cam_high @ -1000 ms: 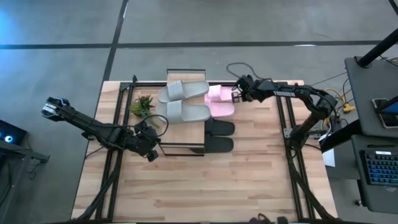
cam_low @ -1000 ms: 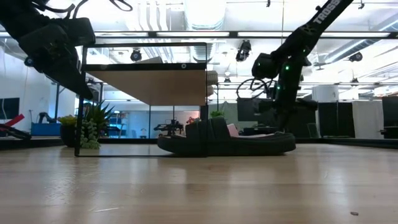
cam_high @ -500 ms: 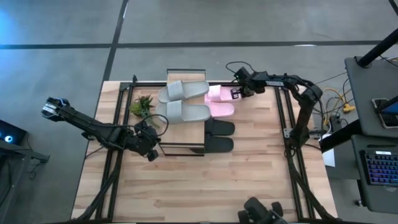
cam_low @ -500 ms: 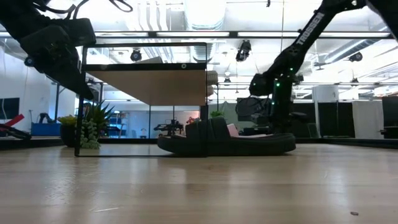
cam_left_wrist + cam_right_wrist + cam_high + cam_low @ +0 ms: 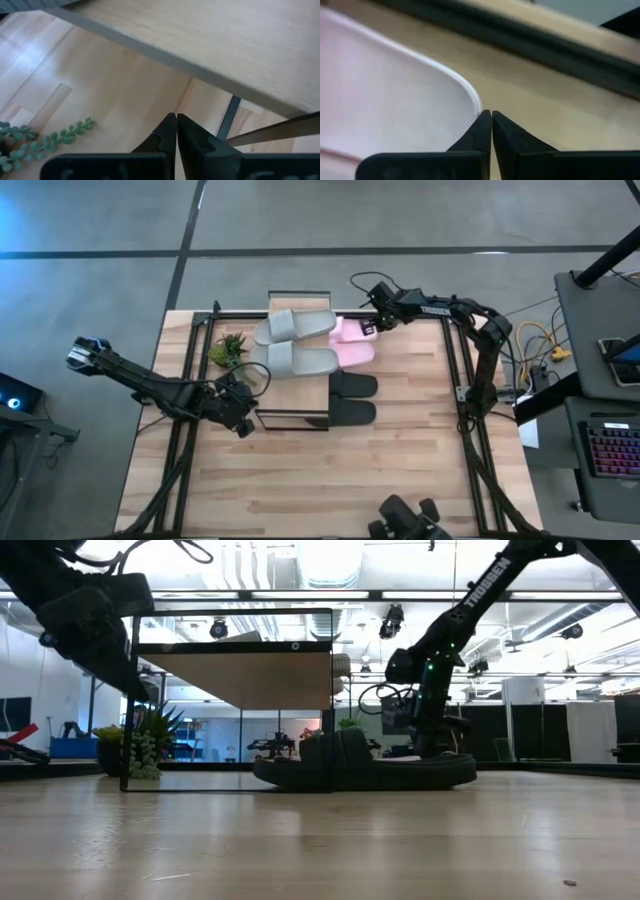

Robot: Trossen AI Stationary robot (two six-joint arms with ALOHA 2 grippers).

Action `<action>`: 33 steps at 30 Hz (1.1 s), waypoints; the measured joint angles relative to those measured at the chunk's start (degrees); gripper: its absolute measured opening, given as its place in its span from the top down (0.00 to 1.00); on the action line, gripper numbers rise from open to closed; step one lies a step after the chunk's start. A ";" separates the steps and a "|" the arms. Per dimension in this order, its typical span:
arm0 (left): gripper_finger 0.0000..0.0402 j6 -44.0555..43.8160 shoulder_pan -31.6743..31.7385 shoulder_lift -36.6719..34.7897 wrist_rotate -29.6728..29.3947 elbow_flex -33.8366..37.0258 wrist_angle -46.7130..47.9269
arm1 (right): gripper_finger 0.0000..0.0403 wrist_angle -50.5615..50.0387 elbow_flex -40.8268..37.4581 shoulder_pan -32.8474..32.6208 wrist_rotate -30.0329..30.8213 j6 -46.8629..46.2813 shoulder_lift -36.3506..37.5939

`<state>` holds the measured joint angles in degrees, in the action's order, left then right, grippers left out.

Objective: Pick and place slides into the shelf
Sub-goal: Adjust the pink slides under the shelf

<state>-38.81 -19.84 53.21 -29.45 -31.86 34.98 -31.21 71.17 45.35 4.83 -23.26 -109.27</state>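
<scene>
The shelf (image 5: 300, 395) stands at the table's middle, with two grey slides (image 5: 295, 342) lying on its plank top. Two pink slides (image 5: 353, 342) lie on the table beside its right side. Two black slides (image 5: 352, 398) lie nearer, soles down. My right gripper (image 5: 367, 326) is shut and points steeply down at the far pink slide's right end (image 5: 410, 100). My left gripper (image 5: 244, 423) is shut, off the shelf's near left corner and below its plank (image 5: 210, 35). My right gripper has its shut fingertips (image 5: 485, 120) right at the rounded rim (image 5: 470, 95) of the far pink slide's right end, coming from above and slanting. I cannot tell whether they touch the rim. The slide lies flat on the table.
A small green plant (image 5: 228, 350) stands left of the shelf, close to my left arm. Black frame rails (image 5: 452, 370) run along the table's sides and far edge. Bare wood (image 5: 330, 480) lies toward the near edge.
My right gripper has gone toward the table's left and far edge, up to the far pink slide's right end, sinking a little and rolling about its own line as the arm stretched out. It has stayed shut.
</scene>
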 joint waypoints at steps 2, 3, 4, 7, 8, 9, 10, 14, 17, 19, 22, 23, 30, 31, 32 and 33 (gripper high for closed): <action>1.00 0.00 0.00 -0.17 -0.11 0.00 0.27 | 0.98 -0.26 -0.26 -0.77 -0.95 0.90 -0.08; 1.00 0.00 0.00 -0.22 -0.31 0.00 0.20 | 0.98 -0.30 -0.34 -1.13 -1.22 1.53 -0.20; 1.00 0.00 0.00 -0.31 -0.54 0.00 0.19 | 0.98 -0.28 -0.36 -1.46 -1.55 2.19 -0.43; 1.00 0.00 0.00 -0.43 -0.90 0.00 0.17 | 0.98 -0.29 -0.27 -2.46 -1.14 2.41 -1.03; 1.00 0.00 0.00 -0.45 -0.87 0.00 0.19 | 0.98 -0.31 -0.26 -2.67 -1.02 2.34 -1.05; 1.00 0.00 0.00 -0.51 -0.89 0.00 0.18 | 0.98 -0.31 -0.26 -2.89 -0.95 2.27 -1.05; 1.00 0.00 0.00 -0.54 -0.90 0.00 0.17 | 0.98 -0.33 -0.26 -3.04 -0.88 2.17 -1.04; 1.00 0.00 0.00 -0.81 -0.85 0.00 0.19 | 0.98 -2.10 -0.28 -3.39 -1.79 0.57 -0.22; 1.00 0.13 0.00 -1.06 -0.84 0.00 0.25 | 0.98 -4.36 -0.32 -3.59 0.72 0.43 0.96; 1.00 0.13 0.00 -1.20 -0.84 0.00 0.33 | 0.98 -4.28 -0.32 -3.47 2.33 0.61 1.25; 1.00 0.14 0.00 -1.20 -0.81 0.00 0.36 | 0.98 -3.30 -0.34 -3.29 2.92 0.69 0.74; 1.00 0.15 0.00 -1.20 -0.81 0.00 0.34 | 0.98 -2.53 -0.34 -3.31 2.61 0.48 0.50; 1.00 0.16 0.00 -1.27 -0.57 0.00 0.17 | 0.98 2.97 -0.36 -4.02 -0.71 0.34 -0.44; 1.00 0.15 0.00 -1.27 -0.48 0.00 0.17 | 0.98 3.13 -0.36 -4.10 -0.70 0.30 -0.44; 1.00 0.15 0.00 -1.27 -0.28 0.00 0.17 | 0.98 3.05 -0.36 -4.16 -0.52 0.30 -0.44; 1.00 0.13 0.00 -1.28 -0.16 0.00 0.18 | 0.98 2.74 -0.34 -4.15 -0.48 0.32 -0.44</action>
<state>-38.68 -19.84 51.93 -29.62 -31.86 35.17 -28.47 70.83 41.20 4.35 -22.94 -109.71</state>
